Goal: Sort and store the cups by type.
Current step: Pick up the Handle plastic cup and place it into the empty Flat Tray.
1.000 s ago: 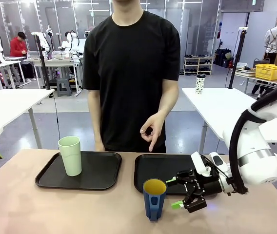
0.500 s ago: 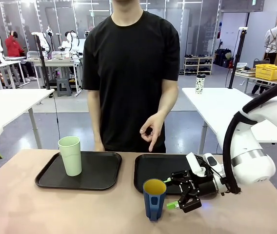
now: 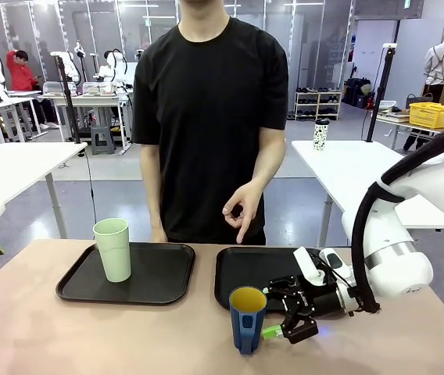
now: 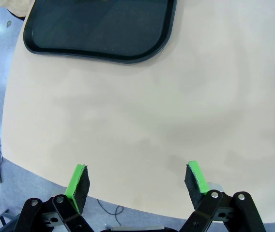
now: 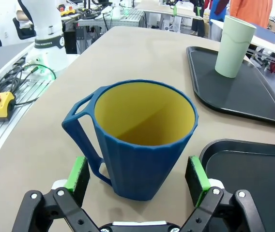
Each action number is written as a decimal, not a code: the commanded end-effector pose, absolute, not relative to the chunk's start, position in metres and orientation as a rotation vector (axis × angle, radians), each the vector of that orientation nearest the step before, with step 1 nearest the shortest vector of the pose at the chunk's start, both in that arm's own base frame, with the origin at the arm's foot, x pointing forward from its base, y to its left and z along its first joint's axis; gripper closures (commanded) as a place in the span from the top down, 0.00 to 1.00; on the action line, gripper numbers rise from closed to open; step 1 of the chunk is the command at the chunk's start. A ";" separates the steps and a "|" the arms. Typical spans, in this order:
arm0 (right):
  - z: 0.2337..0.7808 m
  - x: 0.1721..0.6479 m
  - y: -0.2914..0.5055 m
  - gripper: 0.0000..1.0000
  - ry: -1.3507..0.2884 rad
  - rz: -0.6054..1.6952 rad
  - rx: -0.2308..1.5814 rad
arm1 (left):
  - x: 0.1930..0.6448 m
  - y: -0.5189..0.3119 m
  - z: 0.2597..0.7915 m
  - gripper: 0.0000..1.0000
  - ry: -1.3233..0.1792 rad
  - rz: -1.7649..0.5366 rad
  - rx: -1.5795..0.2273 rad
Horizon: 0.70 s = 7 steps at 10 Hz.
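Standing upright on the left black tray (image 3: 171, 281), the pale green tumbler (image 3: 113, 248) sits toward that tray's left end; what is inside it cannot be seen from the front, and in the right wrist view it appears at the top right on the same tray, its interior also hidden. The right black tray (image 3: 238, 269) lies beside the first on the tan table (image 3: 89, 340), and its visible surface carries no cup. The dark blue cup (image 3: 246, 319) stands on the table itself, just in front of the right tray's near left corner. Its yellow inside holds nothing, as the right wrist view (image 5: 142, 145) shows plainly, and its handle points away from the trays toward the table's near edge.

A person in a black shirt stands at the far side, one hand (image 3: 241, 211) hanging above the right tray.

The right gripper (image 3: 273, 312) lies low and sideways beside the blue cup, its jaws spread wide with one green pad on either side of the cup's lower body; contact cannot be made out. The left gripper (image 4: 136, 183) hangs over the table's bare left edge, jaws wide apart, gripping nothing.
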State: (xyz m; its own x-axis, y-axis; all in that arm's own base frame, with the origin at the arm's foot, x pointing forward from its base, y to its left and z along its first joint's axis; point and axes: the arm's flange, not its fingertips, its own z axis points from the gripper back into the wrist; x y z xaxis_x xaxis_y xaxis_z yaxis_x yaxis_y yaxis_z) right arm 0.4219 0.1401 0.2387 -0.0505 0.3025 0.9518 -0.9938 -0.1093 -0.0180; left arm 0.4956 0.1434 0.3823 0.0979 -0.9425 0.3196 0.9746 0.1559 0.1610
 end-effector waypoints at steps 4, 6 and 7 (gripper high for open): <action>0.232 0.431 0.157 1.00 -0.963 1.461 1.069 | 0.500 0.146 0.381 1.00 -0.419 -1.433 -0.105; 0.228 0.431 0.161 1.00 -0.969 1.456 1.080 | 0.500 0.146 0.381 1.00 -0.419 -1.433 -0.105; 0.226 0.432 0.164 1.00 -0.974 1.450 1.086 | 0.500 0.146 0.381 1.00 -0.419 -1.433 -0.105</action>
